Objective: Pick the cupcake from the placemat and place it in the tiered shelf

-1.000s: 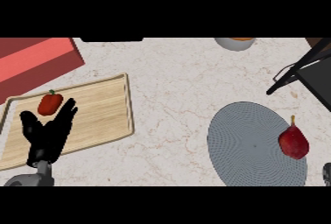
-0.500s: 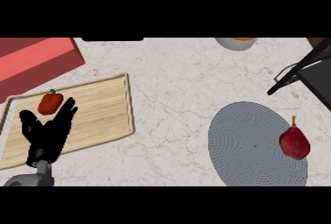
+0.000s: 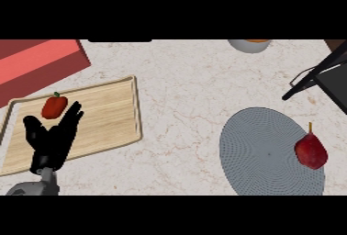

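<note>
Your left hand [image 3: 53, 140] shows at the lower left of the frame, fingers straight and spread, holding nothing, resting over a wooden tray [image 3: 108, 119]. Your right hand is out of view.

No cupcake is visible. What lies on the grey round placemat [image 3: 261, 158], at the lower right of the frame, is a dark red, pear-like object [image 3: 311, 151], close to the mat's right rim. Its long axis runs nearly up and down the frame, with a thin stem pointing toward the top and the rounded body below.

The likely risks, as a judgement: a small red pepper-like item [image 3: 54, 105] sits on the tray just beyond your fingertips, and you could take it for the target. The red object's rounded, tapering shape could roll or slip if you close on it across its narrow end. The black frame of the tiered shelf [image 3: 322, 80] stands at the upper right of the table [image 3: 190, 87], and its bar could catch your hand on approach.
</note>
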### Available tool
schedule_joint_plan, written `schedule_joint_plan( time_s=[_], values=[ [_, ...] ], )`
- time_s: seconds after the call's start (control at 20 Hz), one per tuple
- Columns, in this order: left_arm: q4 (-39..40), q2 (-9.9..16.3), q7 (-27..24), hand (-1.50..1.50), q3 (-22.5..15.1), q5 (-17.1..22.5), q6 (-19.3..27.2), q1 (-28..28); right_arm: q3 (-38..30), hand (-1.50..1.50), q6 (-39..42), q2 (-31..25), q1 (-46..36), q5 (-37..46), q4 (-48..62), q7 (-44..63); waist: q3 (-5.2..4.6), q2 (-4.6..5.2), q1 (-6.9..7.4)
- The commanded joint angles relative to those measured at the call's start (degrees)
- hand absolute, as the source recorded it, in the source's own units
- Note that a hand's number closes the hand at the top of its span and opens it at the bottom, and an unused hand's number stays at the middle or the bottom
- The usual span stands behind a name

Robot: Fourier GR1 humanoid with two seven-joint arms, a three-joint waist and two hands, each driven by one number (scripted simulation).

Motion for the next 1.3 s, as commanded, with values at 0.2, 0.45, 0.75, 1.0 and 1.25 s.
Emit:
schedule_joint_plan(
  time_s=[0.2,0.45,0.75,1.0,1.25],
  values=[
    [5.28,-2.14,0.99,0.0,-0.5,-0.7,0.08,0.19,-1.85,1.5,-5.81,-3.83,3.85,-1.9,6.63,-3.33,-0.53,0.64,0.17],
    [4.3,-1.93,1.28,0.0,0.25,-0.32,-0.54,0.95,-3.1,1.5,-7.47,-5.95,6.9,-4.66,5.86,-6.66,-0.52,0.43,-0.14],
    [1.26,-3.46,2.88,0.0,-1.83,-2.05,0.51,2.14,-1.06,1.5,-10.73,-6.92,4.85,-5.48,11.66,-8.1,-0.5,0.55,0.55],
    [2.72,-1.73,1.27,0.0,1.36,0.25,-2.04,4.17,1.33,1.5,-5.25,-6.31,9.24,-5.12,7.92,-6.11,-0.56,0.39,0.07],
    [3.76,-2.15,1.26,0.0,0.49,-1.97,-0.92,0.8,-4.25,-1.5,-17.72,-5.63,5.02,-7.12,5.58,-1.81,-0.52,0.62,0.21]
  ],
)
